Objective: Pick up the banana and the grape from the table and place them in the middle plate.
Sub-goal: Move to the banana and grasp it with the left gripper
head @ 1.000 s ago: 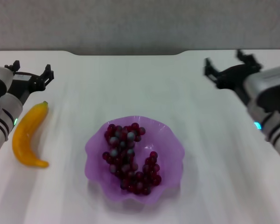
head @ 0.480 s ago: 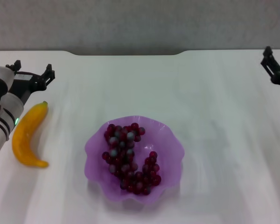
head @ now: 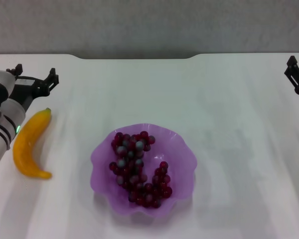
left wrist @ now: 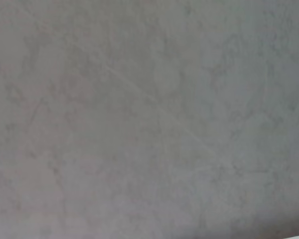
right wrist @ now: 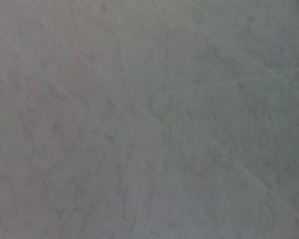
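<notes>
Showing only in the head view: grape [head: 138, 168] inside middle plate [head: 182, 144], banana [head: 30, 144] beside wide-spread left fingers [head: 51, 79].

translucent purple plate [head: 182, 149], smooth glossy banana [head: 27, 144]

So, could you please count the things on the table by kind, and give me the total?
Banana: 1, lying on the table, beside the left gripper
Bunch of grapes: 1, inside the plate
Purple plate: 1, in the middle
Total: 3 things
The right gripper is at the table's right edge, holding nothing.
</notes>
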You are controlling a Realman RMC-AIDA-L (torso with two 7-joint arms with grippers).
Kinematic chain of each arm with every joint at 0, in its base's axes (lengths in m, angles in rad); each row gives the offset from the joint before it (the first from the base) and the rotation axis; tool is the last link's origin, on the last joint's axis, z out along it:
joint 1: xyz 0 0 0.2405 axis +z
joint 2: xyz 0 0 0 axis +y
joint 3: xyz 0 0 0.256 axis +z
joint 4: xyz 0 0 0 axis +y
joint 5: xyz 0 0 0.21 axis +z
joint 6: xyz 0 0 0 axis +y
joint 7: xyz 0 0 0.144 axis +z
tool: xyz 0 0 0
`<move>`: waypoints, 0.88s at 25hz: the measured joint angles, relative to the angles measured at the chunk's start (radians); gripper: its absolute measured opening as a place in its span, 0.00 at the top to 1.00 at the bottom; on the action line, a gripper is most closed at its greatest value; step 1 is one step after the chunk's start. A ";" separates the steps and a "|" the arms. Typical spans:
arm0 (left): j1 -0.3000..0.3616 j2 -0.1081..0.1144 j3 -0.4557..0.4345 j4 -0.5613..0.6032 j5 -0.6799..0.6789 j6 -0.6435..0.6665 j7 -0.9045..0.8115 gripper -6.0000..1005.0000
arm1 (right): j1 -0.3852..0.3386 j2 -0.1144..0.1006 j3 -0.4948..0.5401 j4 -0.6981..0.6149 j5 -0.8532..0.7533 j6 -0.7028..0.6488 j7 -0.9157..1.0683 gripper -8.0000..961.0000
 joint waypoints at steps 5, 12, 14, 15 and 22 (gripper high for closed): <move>-0.021 0.008 -0.038 -0.002 -0.008 -0.087 0.009 0.11 | 0.000 0.000 -0.010 0.001 -0.006 -0.001 0.005 0.08; -0.061 0.013 -0.109 -0.016 -0.009 -0.233 0.123 0.11 | -0.009 0.000 -0.012 0.007 -0.006 0.000 0.005 0.08; -0.062 0.013 -0.136 -0.036 -0.009 -0.284 0.152 0.11 | -0.011 0.000 -0.012 0.007 -0.006 0.007 0.005 0.08; -0.062 0.014 -0.156 -0.050 -0.009 -0.312 0.166 0.11 | -0.011 0.000 -0.012 0.007 -0.007 0.011 0.005 0.08; -0.052 0.017 -0.297 -0.125 -0.005 -0.467 0.301 0.11 | -0.016 0.000 -0.012 0.009 -0.008 0.036 0.006 0.08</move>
